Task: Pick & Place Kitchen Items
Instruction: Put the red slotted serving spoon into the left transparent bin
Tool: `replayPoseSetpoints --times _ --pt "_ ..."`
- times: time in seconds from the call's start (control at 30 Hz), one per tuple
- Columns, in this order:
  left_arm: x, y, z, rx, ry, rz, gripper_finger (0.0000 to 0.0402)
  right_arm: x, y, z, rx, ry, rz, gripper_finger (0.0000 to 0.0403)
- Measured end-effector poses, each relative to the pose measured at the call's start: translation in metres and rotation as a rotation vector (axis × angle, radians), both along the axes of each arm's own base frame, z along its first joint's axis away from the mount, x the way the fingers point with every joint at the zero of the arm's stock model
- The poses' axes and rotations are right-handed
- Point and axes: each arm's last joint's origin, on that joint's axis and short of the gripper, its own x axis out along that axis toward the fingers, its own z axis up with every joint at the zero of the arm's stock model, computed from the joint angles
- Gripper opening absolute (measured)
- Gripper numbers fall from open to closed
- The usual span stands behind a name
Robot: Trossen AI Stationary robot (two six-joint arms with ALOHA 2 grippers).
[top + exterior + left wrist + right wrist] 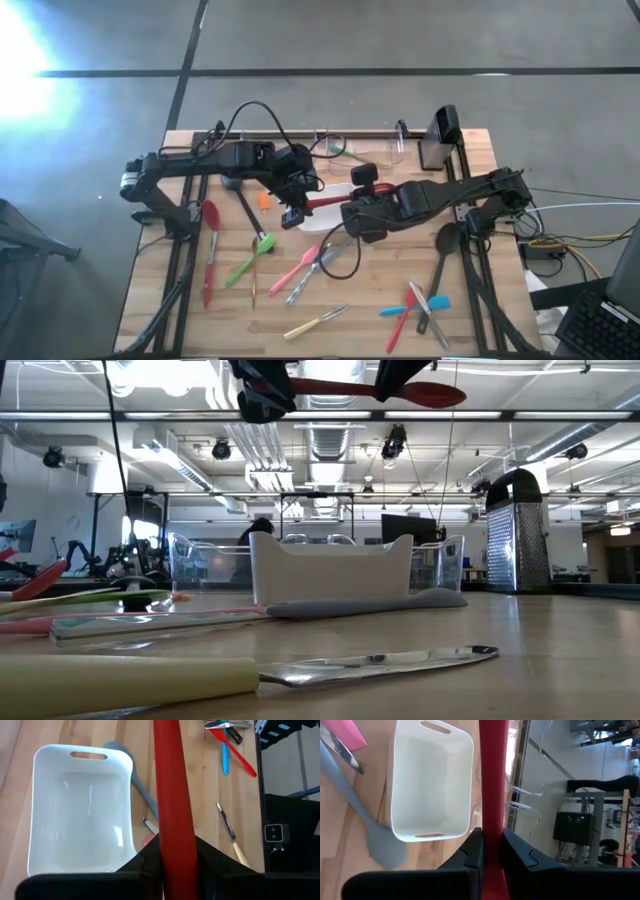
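**Red utensil held by both grippers above the white dish**

A red long-handled utensil (325,202) hangs in the air over the middle of the table (470,310), level in the low view, its rounded head pointing to that picture's right. The left gripper (292,216) has its fingers pressed against both sides of the red handle. The right gripper (352,213) is clamped on the same handle (both wrist views show the red shaft running straight up between the dark fingers).

Below them sits the white dish (75,815), with a grey spoon (367,827) lying just beside it on the wood. Clear plastic bins (372,148) stand at the far edge, and a metal grater (515,530) is upright at the far right corner.

The other kitchen items are spread over the near half of the table: a red spatula (209,252) on the left, a green spoon (248,257) near it, a pink spoon (298,265), a cream-handled knife (316,322) toward the front, a black ladle (444,252) on the right, and a crossed cluster of red, blue and grey utensils (420,308) at the front right.
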Motion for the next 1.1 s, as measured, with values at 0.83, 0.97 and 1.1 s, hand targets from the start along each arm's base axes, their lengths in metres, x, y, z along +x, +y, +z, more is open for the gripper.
replayPoseSetpoints --times 0.83,0.97,1.1 --pt "-0.04 0.038 0.012 0.432 0.111 0.2 0.0064 -0.054 0.025 0.062 0.213 -0.178 -0.248 0.0243" --pt "-0.066 0.064 0.01 0.432 0.131 0.314 0.0064 -0.068 0.025 0.059 0.247 -0.178 -0.264 0.0236" --pt "-0.1 0.092 -0.003 0.404 0.204 0.47 0.0064 -0.08 0.022 0.05 0.252 -0.175 -0.308 0.0231"
